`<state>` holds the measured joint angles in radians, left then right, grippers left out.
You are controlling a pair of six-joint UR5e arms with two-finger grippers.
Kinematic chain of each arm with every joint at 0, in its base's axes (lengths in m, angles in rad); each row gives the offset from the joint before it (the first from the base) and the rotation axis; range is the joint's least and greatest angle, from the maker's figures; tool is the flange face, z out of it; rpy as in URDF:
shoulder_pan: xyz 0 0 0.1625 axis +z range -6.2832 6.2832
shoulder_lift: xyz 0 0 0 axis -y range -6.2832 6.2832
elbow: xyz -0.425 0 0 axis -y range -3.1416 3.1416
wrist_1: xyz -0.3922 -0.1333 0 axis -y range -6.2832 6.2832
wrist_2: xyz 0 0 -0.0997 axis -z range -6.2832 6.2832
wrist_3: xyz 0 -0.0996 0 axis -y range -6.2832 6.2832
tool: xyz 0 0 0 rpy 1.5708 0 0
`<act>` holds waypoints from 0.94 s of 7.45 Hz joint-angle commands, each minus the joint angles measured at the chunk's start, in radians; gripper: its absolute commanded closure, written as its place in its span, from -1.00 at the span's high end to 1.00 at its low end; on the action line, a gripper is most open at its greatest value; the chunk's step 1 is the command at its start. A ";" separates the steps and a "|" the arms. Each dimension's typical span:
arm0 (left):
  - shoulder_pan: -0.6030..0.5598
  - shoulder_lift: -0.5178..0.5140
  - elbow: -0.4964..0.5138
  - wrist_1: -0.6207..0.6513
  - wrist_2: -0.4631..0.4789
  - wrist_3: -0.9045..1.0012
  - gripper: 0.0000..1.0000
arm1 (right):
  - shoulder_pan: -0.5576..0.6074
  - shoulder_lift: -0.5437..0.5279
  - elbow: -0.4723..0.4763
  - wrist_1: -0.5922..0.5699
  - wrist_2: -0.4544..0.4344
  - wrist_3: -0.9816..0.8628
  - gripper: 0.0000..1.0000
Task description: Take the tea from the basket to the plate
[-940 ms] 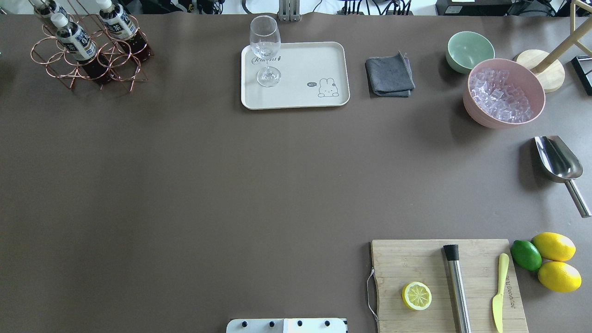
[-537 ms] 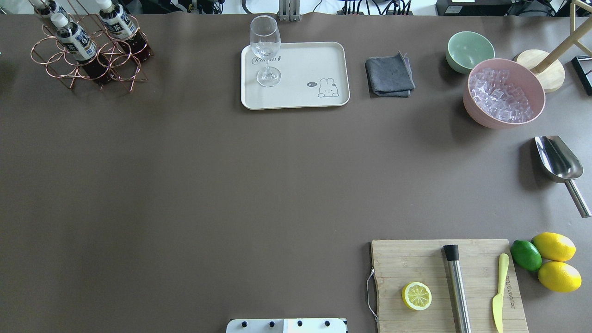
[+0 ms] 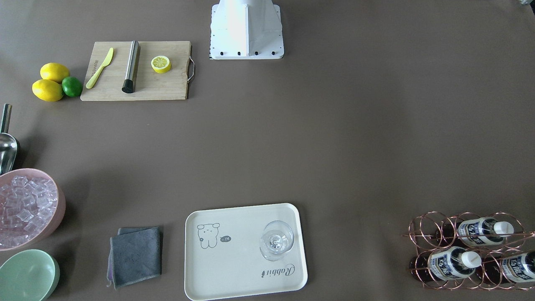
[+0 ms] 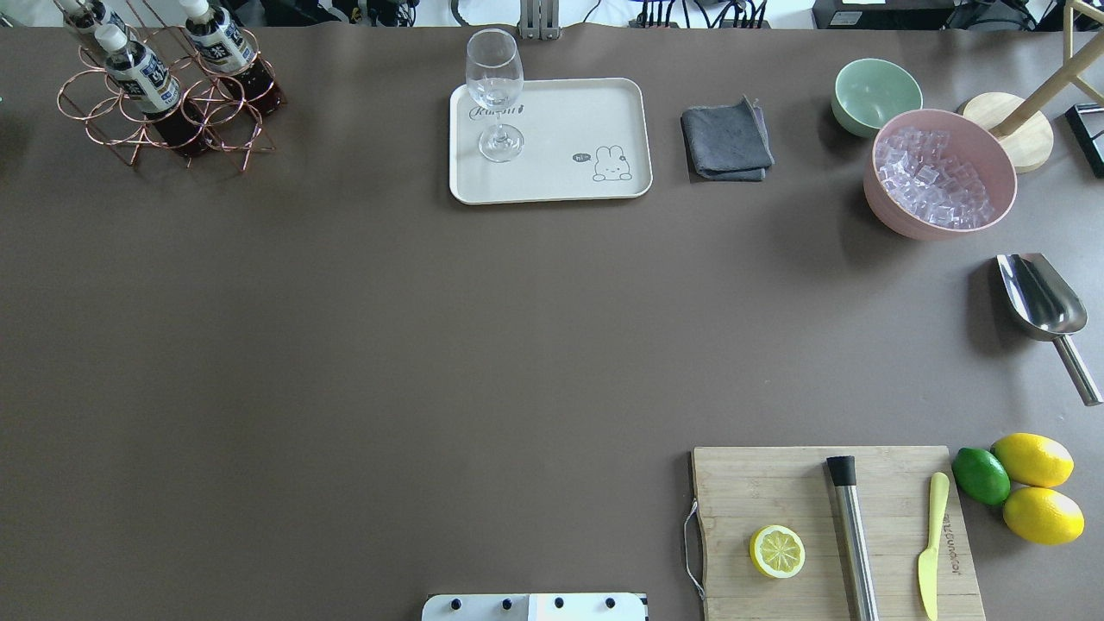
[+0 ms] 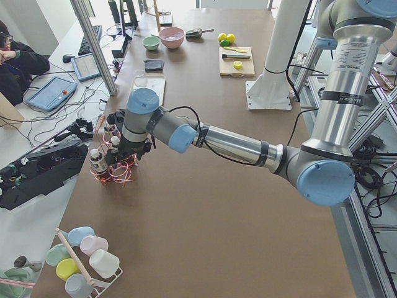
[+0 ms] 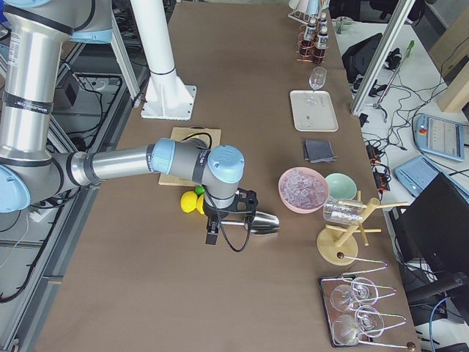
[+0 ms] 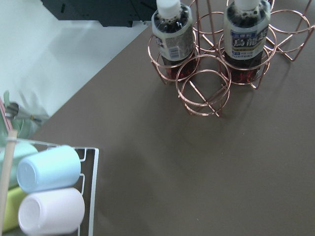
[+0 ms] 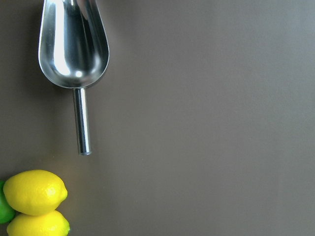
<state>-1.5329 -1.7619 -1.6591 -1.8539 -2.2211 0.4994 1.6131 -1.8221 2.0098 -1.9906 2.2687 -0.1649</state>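
Three tea bottles stand in the copper wire basket at the table's far left corner: one in front, one to its right, one behind. The left wrist view shows two bottles in the basket's rings. The cream plate holds a wine glass. My left gripper shows only in the exterior left view, beside the basket; it is open. My right gripper hangs near the scoop; it is open too.
A grey cloth, mint bowl and pink bowl of ice lie right of the plate. A cutting board carries a half lemon, a steel muddler and a knife. Pastel cups in a white rack sit left of the basket.
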 commanded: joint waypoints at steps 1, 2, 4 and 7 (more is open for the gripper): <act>0.031 -0.187 0.098 0.037 0.011 0.256 0.95 | -0.001 0.006 0.001 0.006 -0.001 -0.002 0.99; 0.087 -0.267 0.132 0.115 0.012 0.339 0.95 | -0.001 0.010 -0.002 0.006 -0.001 -0.001 0.99; 0.108 -0.368 0.182 0.186 0.012 0.359 0.95 | -0.001 0.010 0.000 0.006 -0.001 -0.001 0.99; 0.128 -0.496 0.290 0.282 -0.006 0.459 0.95 | -0.001 0.009 0.001 0.006 0.000 -0.002 0.99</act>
<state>-1.4060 -2.1818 -1.4312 -1.6505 -2.2167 0.8781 1.6122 -1.8128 2.0102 -1.9850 2.2684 -0.1664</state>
